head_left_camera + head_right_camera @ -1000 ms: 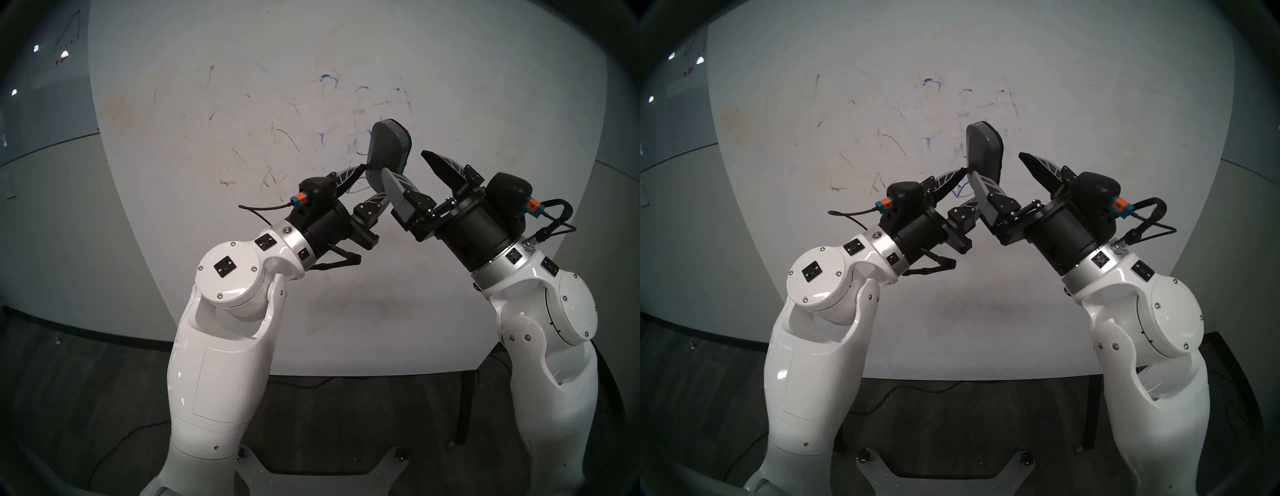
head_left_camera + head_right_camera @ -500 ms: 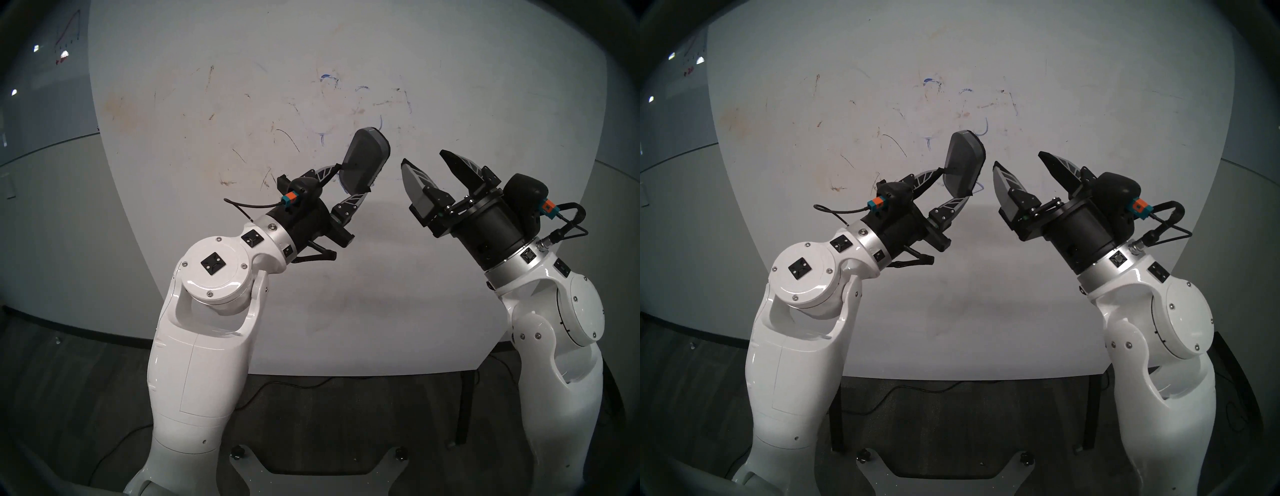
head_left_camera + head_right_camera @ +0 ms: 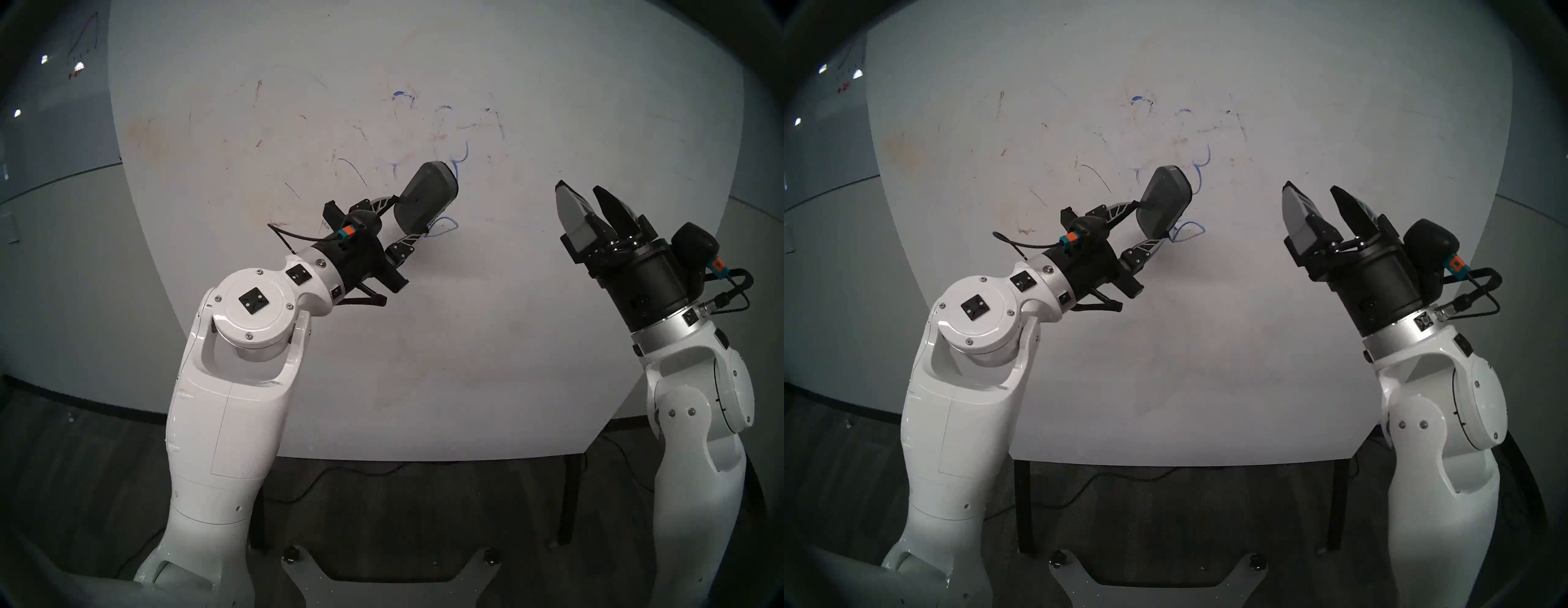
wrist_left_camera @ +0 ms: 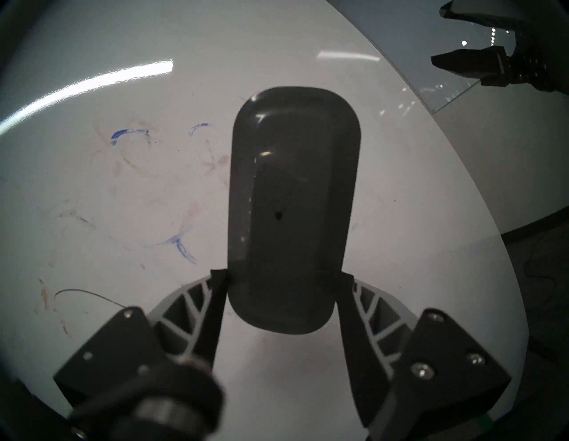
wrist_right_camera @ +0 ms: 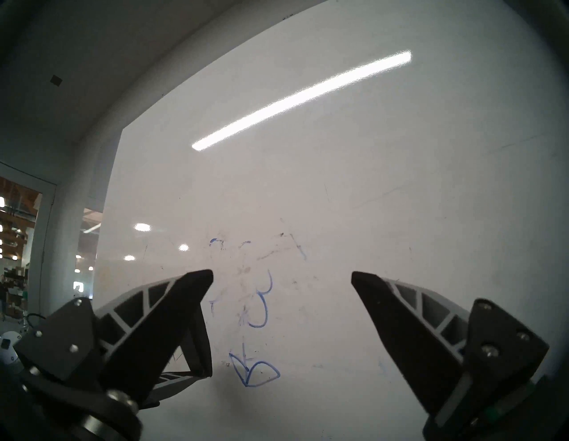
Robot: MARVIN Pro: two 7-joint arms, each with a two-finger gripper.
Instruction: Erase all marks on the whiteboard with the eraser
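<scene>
L gripper [image 3: 409, 216] is clamped on the eraser [image 3: 426, 196], fingertips pinching the lower end of its long sides; in the L wrist view one fingertip [image 4: 219, 278] sits at 9 o'clock of the block's lower end, the other at 3. The eraser is a dark grey oblong w/ a tiny dot mid-top, pointing up toward 1 o'clock in the head view, held in front of the whiteboard [image 3: 551, 106]; can't tell if its pad touches the board.

Marks [image 3: 462, 155]: blue curve just off the eraser's top end at 1 o'clock; a blue leaf loop [image 3: 445, 225] at 5 o'clock of the eraser, by the lower finger. Faint blue bits further up at 12, plus brown/black scuffs [image 3: 352, 170] out at 9–10.

R gripper [image 3: 583, 199] stands empty w/ jaws spread wide, well apart at 3 o'clock of the eraser, pointing up at the board. R wrist view: blue loops [image 5: 255, 368] show between its fingers.
</scene>
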